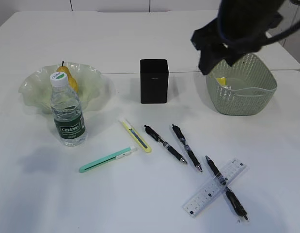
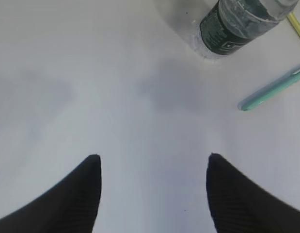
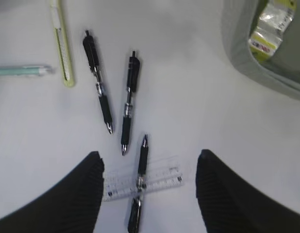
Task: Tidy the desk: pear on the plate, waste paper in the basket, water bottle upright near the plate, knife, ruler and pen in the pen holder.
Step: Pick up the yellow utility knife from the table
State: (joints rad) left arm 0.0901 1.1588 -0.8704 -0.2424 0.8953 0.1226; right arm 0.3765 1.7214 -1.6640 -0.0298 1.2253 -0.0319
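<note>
The yellow pear (image 1: 67, 76) lies in the ruffled glass plate (image 1: 32, 88). Just in front of it the water bottle (image 1: 68, 114) stands upright. Behind the table's middle stands the black pen holder (image 1: 154, 81). Waste paper (image 3: 267, 28) lies inside the green basket (image 1: 243, 99). A yellow-green knife (image 1: 135, 136), a teal knife (image 1: 107, 160), three black pens (image 1: 164, 144) and the clear ruler (image 1: 215, 188), crossed by one pen (image 3: 140, 162), lie on the desk (image 1: 38, 194). My right gripper (image 3: 150, 154) hangs open high above ruler and pen. My left gripper (image 2: 153, 156) is open over bare desk.
My right arm (image 1: 237, 24) hangs dark above the basket and hides part of its far rim. In the left wrist view the bottle (image 2: 237, 26) and the teal knife (image 2: 273, 87) lie ahead to the right. The left arm does not show in the exterior view.
</note>
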